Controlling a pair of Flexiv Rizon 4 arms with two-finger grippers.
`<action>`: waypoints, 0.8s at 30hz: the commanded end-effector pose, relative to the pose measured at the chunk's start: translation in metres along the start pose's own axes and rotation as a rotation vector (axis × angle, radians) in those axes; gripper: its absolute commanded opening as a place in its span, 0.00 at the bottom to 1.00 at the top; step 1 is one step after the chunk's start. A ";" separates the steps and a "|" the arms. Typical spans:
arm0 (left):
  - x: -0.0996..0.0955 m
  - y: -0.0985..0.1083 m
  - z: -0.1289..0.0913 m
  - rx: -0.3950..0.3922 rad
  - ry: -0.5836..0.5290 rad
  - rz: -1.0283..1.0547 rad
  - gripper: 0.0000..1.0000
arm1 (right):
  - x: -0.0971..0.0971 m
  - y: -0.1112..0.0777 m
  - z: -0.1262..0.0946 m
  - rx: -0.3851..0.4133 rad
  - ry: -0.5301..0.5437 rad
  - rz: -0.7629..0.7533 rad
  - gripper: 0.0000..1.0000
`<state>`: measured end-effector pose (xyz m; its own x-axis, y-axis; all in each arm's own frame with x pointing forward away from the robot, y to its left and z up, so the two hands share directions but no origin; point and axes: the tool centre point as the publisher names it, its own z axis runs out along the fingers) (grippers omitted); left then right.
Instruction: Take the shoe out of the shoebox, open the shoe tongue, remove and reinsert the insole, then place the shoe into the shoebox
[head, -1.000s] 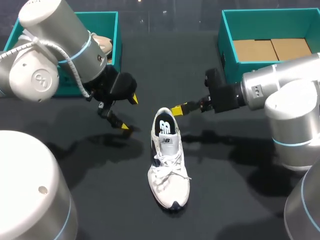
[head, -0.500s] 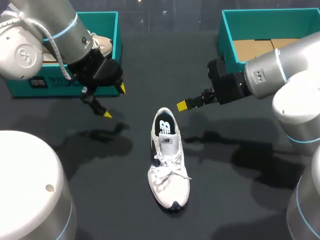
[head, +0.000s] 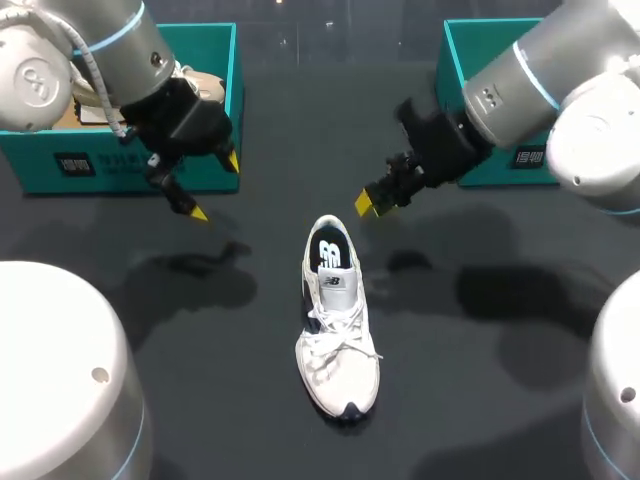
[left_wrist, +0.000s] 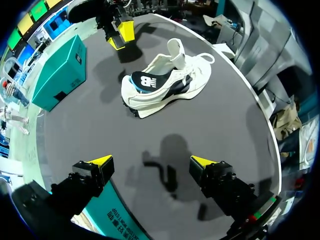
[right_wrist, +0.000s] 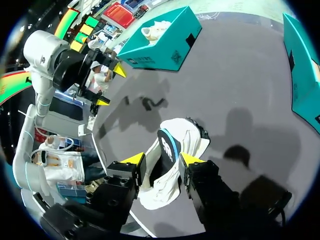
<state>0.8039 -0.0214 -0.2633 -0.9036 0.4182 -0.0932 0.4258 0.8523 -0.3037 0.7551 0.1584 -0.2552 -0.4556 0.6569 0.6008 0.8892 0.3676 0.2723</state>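
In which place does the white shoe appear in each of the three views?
Head view: shoe lies mid-table, toe toward the robot.
Left wrist view: shoe ahead of the left gripper, apart from it.
Right wrist view: shoe under the right gripper, untouched.
Shared landmark: teal shoebox near the left gripper.

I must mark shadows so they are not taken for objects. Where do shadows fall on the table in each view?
Head view: arm shadows on the table left and right of the shoe. Left wrist view: a claw-shaped shadow ahead of the left claw. Right wrist view: arm shadows beside the shoe, a claw-shaped one farther off.
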 end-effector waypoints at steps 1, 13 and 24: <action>-0.003 0.004 -0.006 0.005 0.011 0.020 1.00 | 0.007 0.002 0.000 0.259 -0.136 0.029 0.43; -0.013 0.026 -0.026 0.011 0.038 0.118 1.00 | 0.031 -0.014 0.005 0.206 -0.354 0.151 0.00; -0.016 0.036 -0.036 -0.005 0.048 0.175 1.00 | 0.063 -0.016 0.012 0.104 -0.665 0.273 0.00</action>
<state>0.8348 0.0144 -0.2374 -0.8128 0.5739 -0.0999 0.5761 0.7664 -0.2841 0.7182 0.1992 -0.2338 -0.2189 0.9190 0.3280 0.9749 0.2197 0.0353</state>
